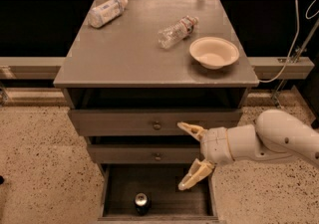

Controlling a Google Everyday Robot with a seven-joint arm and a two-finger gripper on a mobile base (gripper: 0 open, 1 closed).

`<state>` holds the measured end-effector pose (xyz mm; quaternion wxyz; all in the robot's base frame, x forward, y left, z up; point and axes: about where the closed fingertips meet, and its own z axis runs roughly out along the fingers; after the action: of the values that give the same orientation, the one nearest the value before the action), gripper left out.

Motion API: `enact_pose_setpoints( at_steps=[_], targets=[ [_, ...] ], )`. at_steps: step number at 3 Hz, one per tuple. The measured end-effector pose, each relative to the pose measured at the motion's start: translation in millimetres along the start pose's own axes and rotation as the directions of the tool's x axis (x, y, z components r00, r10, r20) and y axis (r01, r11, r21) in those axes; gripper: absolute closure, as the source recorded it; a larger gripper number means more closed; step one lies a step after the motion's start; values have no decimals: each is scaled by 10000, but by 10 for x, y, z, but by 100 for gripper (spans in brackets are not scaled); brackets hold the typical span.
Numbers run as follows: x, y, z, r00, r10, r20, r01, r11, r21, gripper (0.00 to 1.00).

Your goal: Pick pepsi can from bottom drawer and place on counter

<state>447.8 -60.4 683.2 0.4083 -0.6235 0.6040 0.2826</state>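
The pepsi can (pixel 142 203) stands upright in the open bottom drawer (pixel 160 188), near its front edge, left of the middle; its silver top shows. My gripper (pixel 188 156) is open, its two cream fingers (pixel 194 175) spread wide in front of the middle drawers, above and to the right of the can. It holds nothing. The grey counter (pixel 144 56) tops the cabinet above.
On the counter lie two clear plastic bottles (pixel 106 12) (pixel 177 31) on their sides and a cream bowl (pixel 214 52) at the right. Two shallower drawers with round knobs (pixel 157 125) are shut. A cable (pixel 294 39) hangs at the right. The floor is speckled.
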Motion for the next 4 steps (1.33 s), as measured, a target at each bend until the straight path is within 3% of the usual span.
enact_pose_setpoints(
  at_steps=[1,2,3,4],
  targets=[
    [525,130,294,9996,-205,-188,215,9982,561,0],
    [1133,133,560,9917,-1051,-735,1145,9839,1373,0],
    [1132,134,560,9918,-1052,-732,1145,9840,1366,0],
    [1217,67,1092,9854,-1702,-22,1685,9739,1523,0]
  ],
)
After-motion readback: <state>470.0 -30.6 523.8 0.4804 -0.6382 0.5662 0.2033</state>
